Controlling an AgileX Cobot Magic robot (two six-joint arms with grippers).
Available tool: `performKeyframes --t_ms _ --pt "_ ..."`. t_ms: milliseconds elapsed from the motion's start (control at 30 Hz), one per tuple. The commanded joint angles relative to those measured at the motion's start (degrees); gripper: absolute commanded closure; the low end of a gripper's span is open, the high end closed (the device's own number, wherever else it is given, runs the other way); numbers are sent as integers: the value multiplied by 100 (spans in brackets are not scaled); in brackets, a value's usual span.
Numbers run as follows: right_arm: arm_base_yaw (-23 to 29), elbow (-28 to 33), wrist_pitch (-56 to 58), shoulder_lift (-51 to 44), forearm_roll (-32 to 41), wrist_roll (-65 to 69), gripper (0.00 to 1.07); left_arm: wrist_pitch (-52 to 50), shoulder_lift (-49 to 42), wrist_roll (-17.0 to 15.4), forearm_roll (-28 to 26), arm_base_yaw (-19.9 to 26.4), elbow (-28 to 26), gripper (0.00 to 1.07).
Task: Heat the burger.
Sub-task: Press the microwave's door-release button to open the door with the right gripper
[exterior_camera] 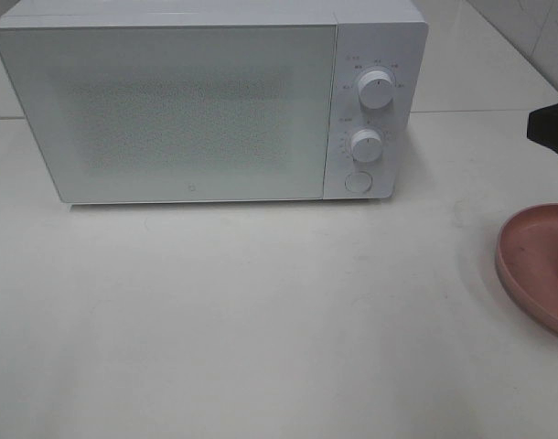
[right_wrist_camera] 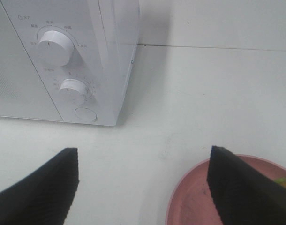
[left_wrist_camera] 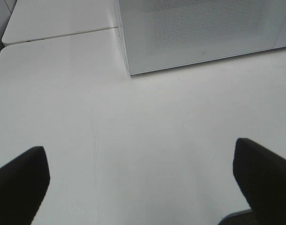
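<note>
The burger is almost wholly out of view: only a green and yellow sliver (right_wrist_camera: 284, 180) shows on the pink plate (right_wrist_camera: 194, 201), behind one finger. The plate also shows at the right edge of the exterior high view (exterior_camera: 535, 261), with no burger on the part that shows. The white microwave (exterior_camera: 169, 110) stands at the back with its door shut. My right gripper (right_wrist_camera: 144, 157) is open and empty, above the table between the microwave's front right corner and the plate. My left gripper (left_wrist_camera: 139, 154) is open and empty over bare table in front of the microwave's left corner.
The microwave has two round knobs (exterior_camera: 377, 91) (exterior_camera: 365, 144) and a round button (exterior_camera: 357, 181) on its right panel. A black part of my right arm (exterior_camera: 549, 130) shows at the right edge. White table (exterior_camera: 261, 320) lies in front of the microwave.
</note>
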Motion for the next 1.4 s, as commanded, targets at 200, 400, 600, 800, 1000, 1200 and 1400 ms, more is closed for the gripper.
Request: performKeyframes --t_ms 200,400,600,800,1000,1200,1400 --pt "0 6 -985 705 -29 57 31 0 -92 -17 -6 -29 17 6" --pt "0 6 -1765 1146 -34 -34 31 0 -92 -17 -6 -29 17 6" --pt "0 6 -2716 1627 -17 -355 31 0 -92 -17 -6 -29 17 6" --pt "0 143 -3547 2068 126 -413 31 0 -92 -17 -6 -29 17 6" --pt "401 710 -4916 2372 968 -1014 31 0 -92 -17 -6 -29 17 6" --pt "1117 928 -5655 2767 1793 -1604 31 0 -92 -17 -6 -29 17 6" --pt "1662 997 -6102 3025 2384 -1816 31 0 -92 -17 -6 -29 17 6"
